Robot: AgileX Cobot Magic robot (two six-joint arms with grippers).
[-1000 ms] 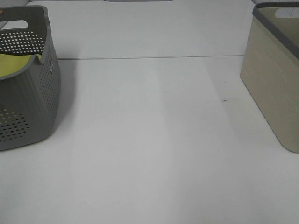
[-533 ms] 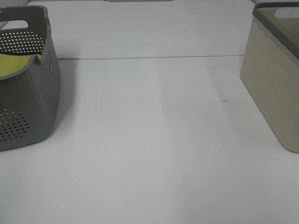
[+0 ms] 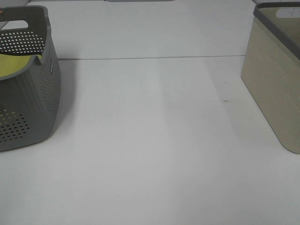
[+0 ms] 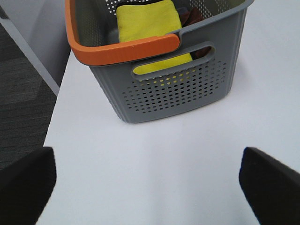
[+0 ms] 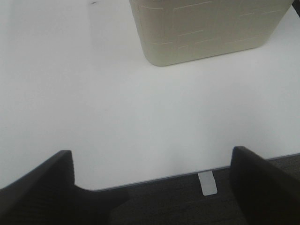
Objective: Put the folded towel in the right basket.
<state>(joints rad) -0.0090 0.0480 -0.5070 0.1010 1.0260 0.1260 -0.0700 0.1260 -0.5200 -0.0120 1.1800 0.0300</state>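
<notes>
Exterior high view, table (image 3: 154,140): white, carrying both baskets.
Right basket (image 3: 276,70): beige, at my right edge.
Left basket (image 4: 164,75): grey, perforated, orange rim.
Folded towel (image 4: 147,23): yellow, lying inside the left basket.
My left gripper (image 4: 150,187): spread wide, empty.
My right gripper (image 5: 152,187): spread wide, empty.

The perforated grey plastic basket (image 4: 173,79) has an orange rim and holds a folded yellow towel (image 4: 147,21); the beige ribbed basket (image 3: 274,89) has a dark grey rim; the desk (image 3: 150,140) is white.
</notes>
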